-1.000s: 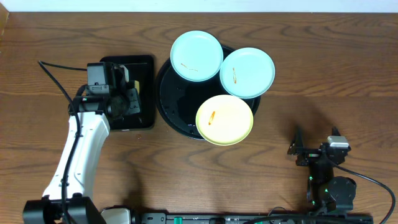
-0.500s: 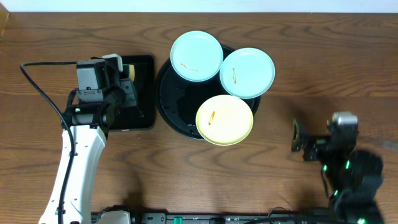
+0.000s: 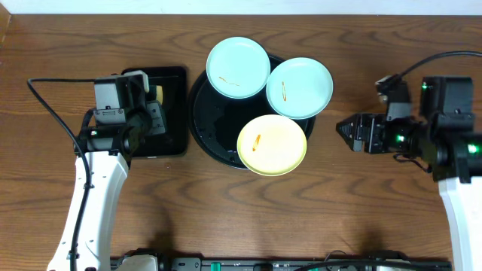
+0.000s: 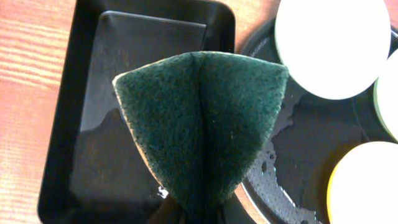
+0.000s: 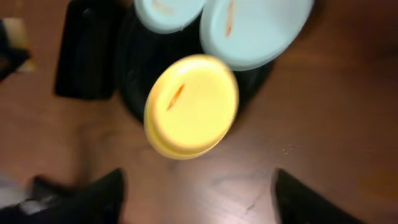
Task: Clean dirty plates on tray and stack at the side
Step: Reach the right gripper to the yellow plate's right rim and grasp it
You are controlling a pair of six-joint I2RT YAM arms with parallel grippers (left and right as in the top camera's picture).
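Note:
Three plates lie on the round black tray (image 3: 207, 113): a mint one (image 3: 238, 68) at the back left, a mint one (image 3: 300, 87) at the back right, and a yellow one (image 3: 272, 144) at the front. Each has an orange smear. My left gripper (image 3: 153, 105) is shut on a folded green sponge (image 4: 202, 124) above the rectangular tray, left of the round tray (image 4: 298, 162). My right gripper (image 3: 348, 129) is open and empty, right of the plates and pointing at them. In the right wrist view its fingers (image 5: 199, 199) frame bare table before the yellow plate (image 5: 191, 106).
A small rectangular black tray (image 3: 172, 124) sits left of the round tray and also shows in the left wrist view (image 4: 81, 124). The plates overhang the round tray's rim. Bare wooden table lies in front and to the right.
My right arm has come up from the front right corner and swung toward the plates, jaws open. My left gripper holds the sponge almost where it was half a second ago.

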